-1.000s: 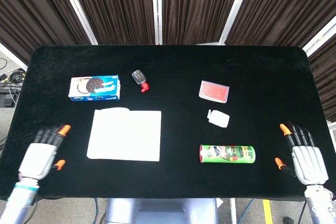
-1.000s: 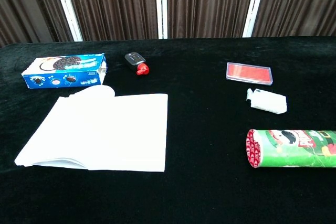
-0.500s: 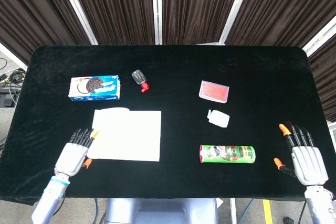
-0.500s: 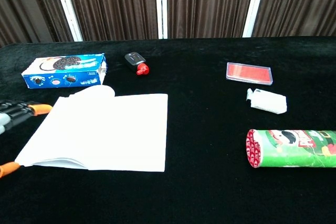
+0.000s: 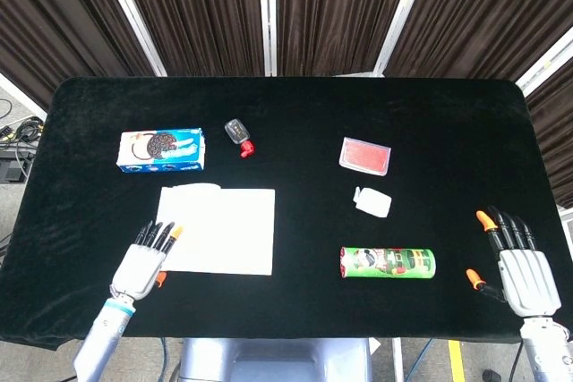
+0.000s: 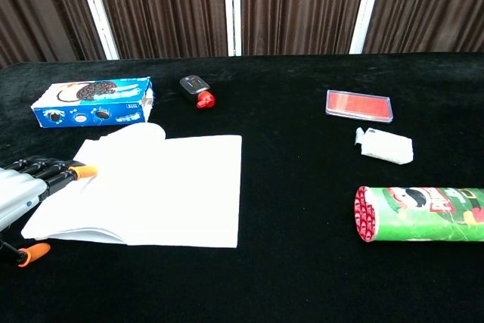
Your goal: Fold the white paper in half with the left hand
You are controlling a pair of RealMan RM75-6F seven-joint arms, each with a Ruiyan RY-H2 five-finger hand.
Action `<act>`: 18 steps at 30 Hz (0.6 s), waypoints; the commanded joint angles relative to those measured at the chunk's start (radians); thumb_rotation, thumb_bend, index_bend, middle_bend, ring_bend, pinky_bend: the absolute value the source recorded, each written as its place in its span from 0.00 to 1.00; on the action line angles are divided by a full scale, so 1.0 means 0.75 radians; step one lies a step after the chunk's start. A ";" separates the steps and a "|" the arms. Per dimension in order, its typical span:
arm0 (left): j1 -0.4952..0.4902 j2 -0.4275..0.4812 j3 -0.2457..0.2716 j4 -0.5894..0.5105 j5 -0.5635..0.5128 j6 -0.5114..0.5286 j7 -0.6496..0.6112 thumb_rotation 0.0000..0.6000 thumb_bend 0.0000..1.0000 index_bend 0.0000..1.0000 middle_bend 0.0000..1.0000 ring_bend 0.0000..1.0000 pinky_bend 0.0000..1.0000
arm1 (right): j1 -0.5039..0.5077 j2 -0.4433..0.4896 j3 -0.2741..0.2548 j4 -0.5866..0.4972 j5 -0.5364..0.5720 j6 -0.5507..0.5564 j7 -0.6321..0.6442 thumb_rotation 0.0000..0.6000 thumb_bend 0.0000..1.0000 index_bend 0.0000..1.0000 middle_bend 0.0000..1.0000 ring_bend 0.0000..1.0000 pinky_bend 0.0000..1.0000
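Observation:
The white paper [image 5: 219, 230] [image 6: 159, 187] lies on the black table, left of centre, with its far left corner curled up. My left hand [image 5: 148, 257] [image 6: 26, 191] is open at the paper's near left corner, its fingers stretched over that edge, its thumb apart beside the sheet. I cannot tell whether the fingers touch the paper. My right hand [image 5: 519, 261] is held open above the table near its front right edge, far from the paper. The chest view does not show it.
A blue cookie box [image 5: 161, 149] and a small red-capped bottle [image 5: 238, 136] lie behind the paper. To the right are a red card case [image 5: 365, 155], a small white packet [image 5: 372, 201] and a green chip can [image 5: 388, 262] lying on its side.
My left hand has moved right from the table's left edge to the paper's near left corner. The paper and the right hand have not moved.

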 commanded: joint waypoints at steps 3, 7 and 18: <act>-0.011 -0.031 -0.007 0.046 0.004 0.015 0.008 1.00 0.46 0.00 0.00 0.00 0.00 | 0.000 0.002 -0.003 -0.004 -0.005 0.000 0.002 1.00 0.14 0.02 0.00 0.00 0.00; -0.013 -0.044 -0.009 0.063 0.018 0.039 -0.001 1.00 0.55 0.00 0.00 0.00 0.00 | 0.001 0.001 -0.003 -0.002 -0.003 -0.004 0.003 1.00 0.14 0.02 0.00 0.00 0.00; -0.028 -0.028 -0.008 0.011 0.131 0.155 0.001 1.00 0.59 0.00 0.00 0.00 0.00 | 0.000 0.004 -0.004 -0.009 -0.005 -0.003 0.006 1.00 0.14 0.02 0.00 0.00 0.00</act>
